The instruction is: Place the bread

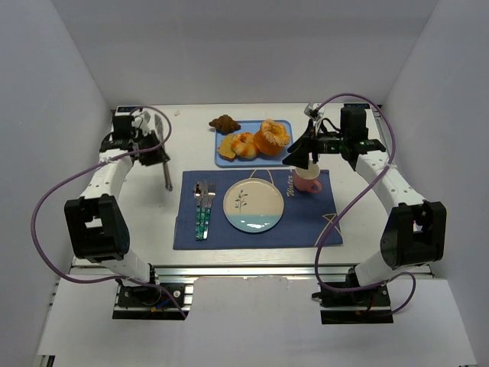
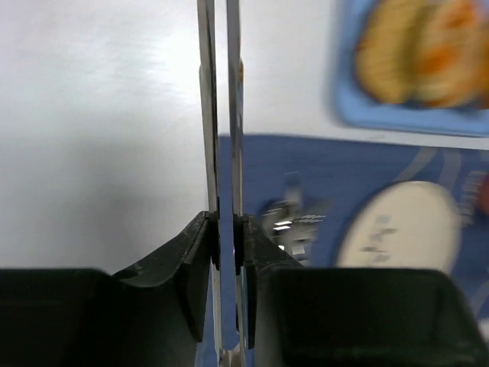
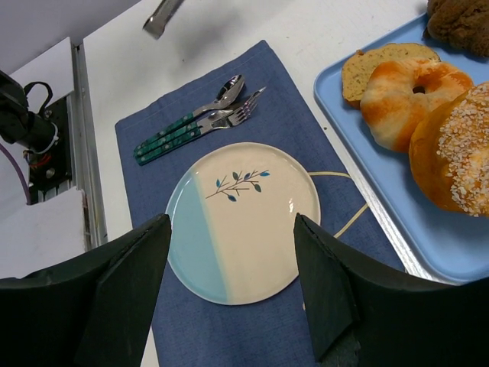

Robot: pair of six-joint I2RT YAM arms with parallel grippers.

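Since the bread (image 1: 244,145) lies on the blue tray (image 1: 248,126) behind the plate (image 1: 253,204), the seeded bun (image 1: 273,138) looks light, soft and easily crushed, best squeezed gently across its sides. Near the plate the right gripper (image 3: 231,222) hangs spread and empty, while the left gripper (image 2: 225,229) pinches metal tongs (image 1: 166,174)

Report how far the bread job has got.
Done: nothing placed so far. The plate sits bare on the blue mat beside the cutlery.
In hand: the left gripper is closed on metal tongs, off to the mat's left. The right gripper hangs open and empty near the pink mug.
Left: all the bread lies on the blue tray. A piece has to be picked up and set on the plate.
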